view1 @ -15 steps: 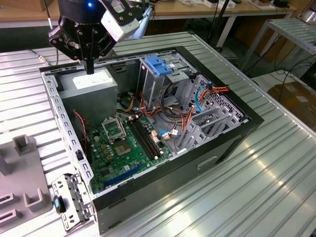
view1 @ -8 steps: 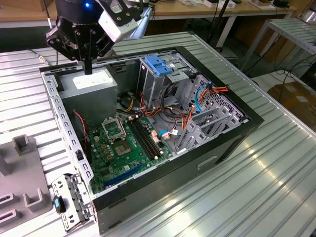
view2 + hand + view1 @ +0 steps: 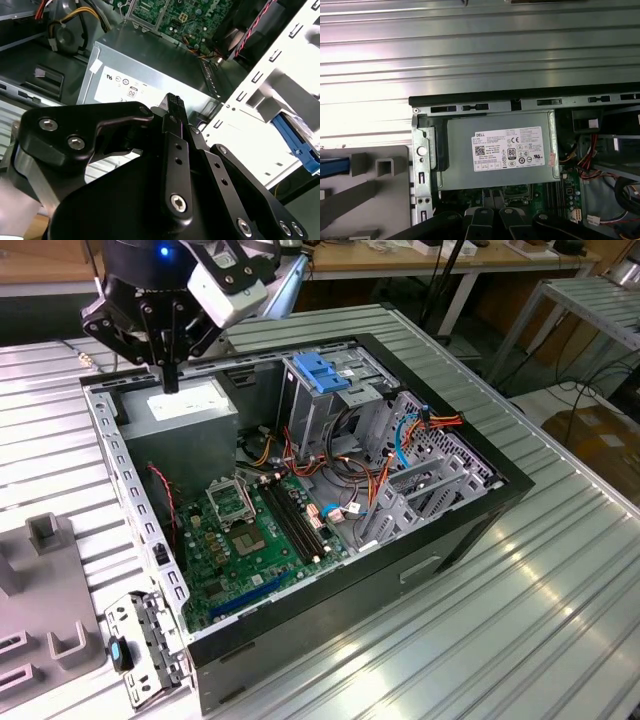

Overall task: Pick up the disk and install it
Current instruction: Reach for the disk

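Observation:
My gripper [image 3: 170, 378] hangs over the back left corner of the open computer case [image 3: 470, 530], just above the grey power-supply box [image 3: 190, 410]. Its black fingers look pressed together with nothing between them. In the second wrist view the fingertips [image 3: 175, 102] point at the box's white sticker [image 3: 125, 86]. I cannot make out the disk as a whole. A blue plastic strip [image 3: 331, 167] lies on the grey fixture [image 3: 380, 200] outside the case and shows again past the perforated case rail [image 3: 297, 142]. Whether that strip belongs to the disk I cannot tell.
Inside the case are a green motherboard [image 3: 250, 540], coloured cables [image 3: 400, 440] and a drive cage with a blue latch plate [image 3: 322, 372]. A loose metal bracket [image 3: 145, 645] lies at the case's front left corner. The case rests on a ribbed metal table [image 3: 520, 640].

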{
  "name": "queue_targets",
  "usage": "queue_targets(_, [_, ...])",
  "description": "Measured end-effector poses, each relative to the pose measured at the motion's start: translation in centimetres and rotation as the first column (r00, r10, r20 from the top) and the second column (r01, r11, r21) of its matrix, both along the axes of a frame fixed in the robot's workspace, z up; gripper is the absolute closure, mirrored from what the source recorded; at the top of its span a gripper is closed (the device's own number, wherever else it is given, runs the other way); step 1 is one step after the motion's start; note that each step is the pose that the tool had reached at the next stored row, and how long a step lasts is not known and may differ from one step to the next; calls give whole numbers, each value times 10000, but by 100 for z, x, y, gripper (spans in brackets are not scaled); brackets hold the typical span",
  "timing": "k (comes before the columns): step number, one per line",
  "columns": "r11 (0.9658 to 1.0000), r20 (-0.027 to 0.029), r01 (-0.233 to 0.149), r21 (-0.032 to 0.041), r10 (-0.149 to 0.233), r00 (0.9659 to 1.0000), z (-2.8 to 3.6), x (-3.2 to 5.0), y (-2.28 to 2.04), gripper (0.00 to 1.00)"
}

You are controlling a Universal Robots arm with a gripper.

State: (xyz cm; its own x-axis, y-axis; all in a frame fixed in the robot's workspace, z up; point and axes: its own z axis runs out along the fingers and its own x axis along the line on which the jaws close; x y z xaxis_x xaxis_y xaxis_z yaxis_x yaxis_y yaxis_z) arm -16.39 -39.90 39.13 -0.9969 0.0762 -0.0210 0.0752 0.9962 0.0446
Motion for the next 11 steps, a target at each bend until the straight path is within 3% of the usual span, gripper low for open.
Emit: queue_targets(11, [10000, -1, 0, 3, 0, 10000, -11, -148, 0, 89])
